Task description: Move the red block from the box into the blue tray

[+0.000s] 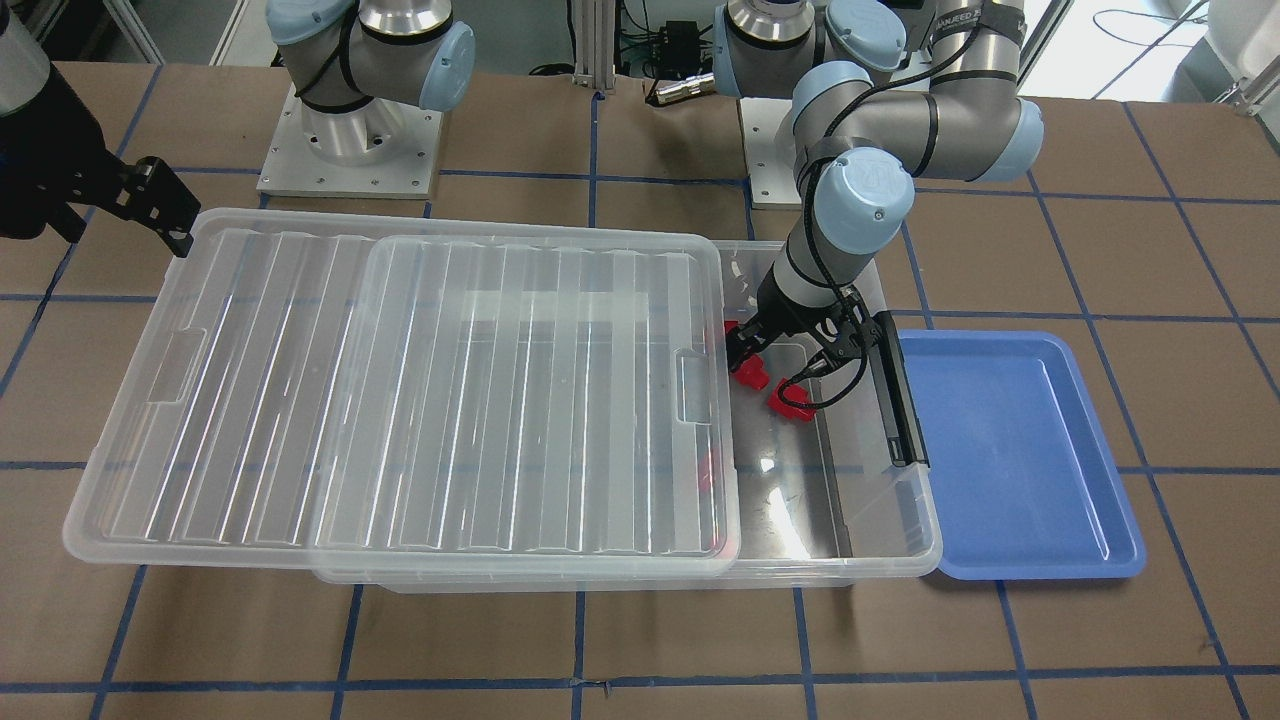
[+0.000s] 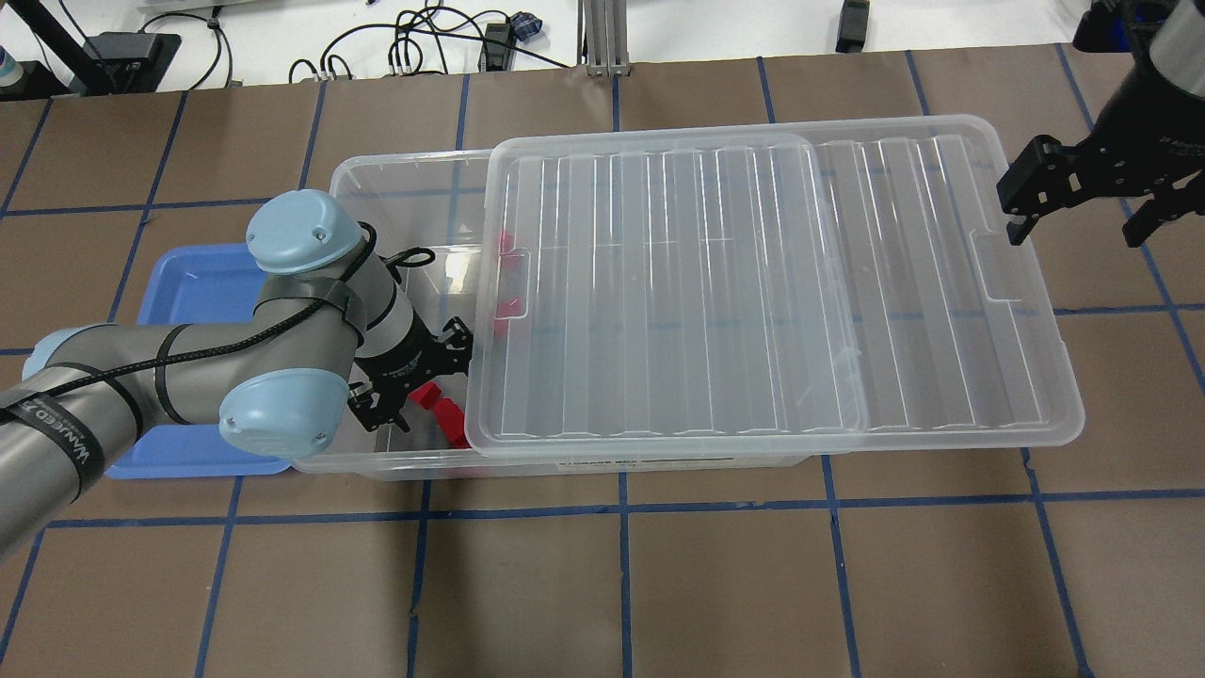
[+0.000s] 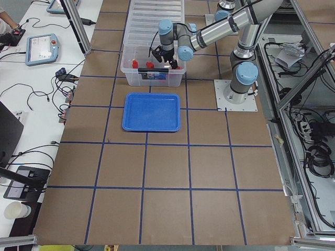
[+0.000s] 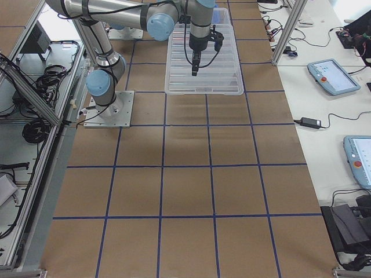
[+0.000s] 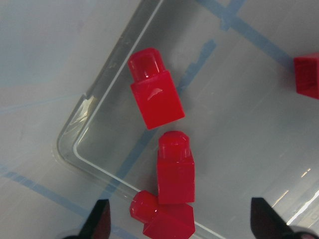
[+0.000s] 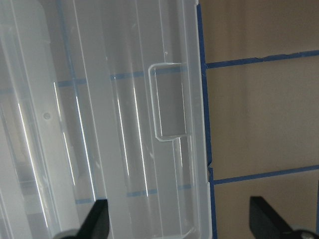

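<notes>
— Blocks first: where does the red block [image 5: 175, 167] lie?

— In the box [image 1: 900, 530], down on the floor by a rounded corner at the uncovered end. Three red blocks are clustered there. Two of them touch, and the third lies just beside them. A fourth shows at the edge of the left wrist view, well apart from the cluster. A few more red shapes show blurred through the lid [image 1: 400, 400].

— And the left gripper [image 2: 417, 375]?

— It is lowered into the open end of the box, spread wide and gripping nothing. In its wrist view the fingertips [image 5: 99, 221] stand on either side of the two touching blocks. I cannot tell whether they reach the floor.

— How does the lid sit?

— It is slid toward the robot's right. It covers most of the box and overhangs that end.

— The right gripper [image 2: 1083, 226]?

— Also spread wide and holding nothing. It hangs over the overhanging short edge of the lid, by the handle recess. One finger is close to the rim. I cannot tell whether it touches.

— Where is the blue tray [image 1: 1010, 450]?

— Flat on the table [image 1: 640, 640], just beside the open end of the box on the robot's left. The black latch [image 1: 900, 400] stands on the box wall that faces it.
</notes>
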Motion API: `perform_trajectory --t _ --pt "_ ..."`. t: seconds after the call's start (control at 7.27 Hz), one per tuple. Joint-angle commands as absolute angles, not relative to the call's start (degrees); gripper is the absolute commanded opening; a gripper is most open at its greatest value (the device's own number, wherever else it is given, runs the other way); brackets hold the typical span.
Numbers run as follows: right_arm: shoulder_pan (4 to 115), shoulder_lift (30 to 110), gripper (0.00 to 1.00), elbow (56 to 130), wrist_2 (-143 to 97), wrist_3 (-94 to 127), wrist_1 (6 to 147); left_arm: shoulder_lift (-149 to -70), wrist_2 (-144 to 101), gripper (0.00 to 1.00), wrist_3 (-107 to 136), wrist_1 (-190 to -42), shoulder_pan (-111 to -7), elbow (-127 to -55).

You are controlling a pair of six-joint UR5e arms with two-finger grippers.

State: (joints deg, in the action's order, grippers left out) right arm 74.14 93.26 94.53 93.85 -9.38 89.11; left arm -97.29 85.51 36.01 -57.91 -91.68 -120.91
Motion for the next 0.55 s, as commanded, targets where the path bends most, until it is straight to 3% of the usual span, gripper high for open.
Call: perform_trajectory --t 0.0,0.41 --pt "74.2 93.3 1.00 94.7 93.5 -9.2 89.1 -99.0 85.5 1.00 36.1 -56.9 -91.7 -120.9" --pt "74.2 93.3 1.00 94.7 93.1 -9.2 89.1 -100.8 85.6 1.00 36.0 -52.2 -91.7 -123.6"
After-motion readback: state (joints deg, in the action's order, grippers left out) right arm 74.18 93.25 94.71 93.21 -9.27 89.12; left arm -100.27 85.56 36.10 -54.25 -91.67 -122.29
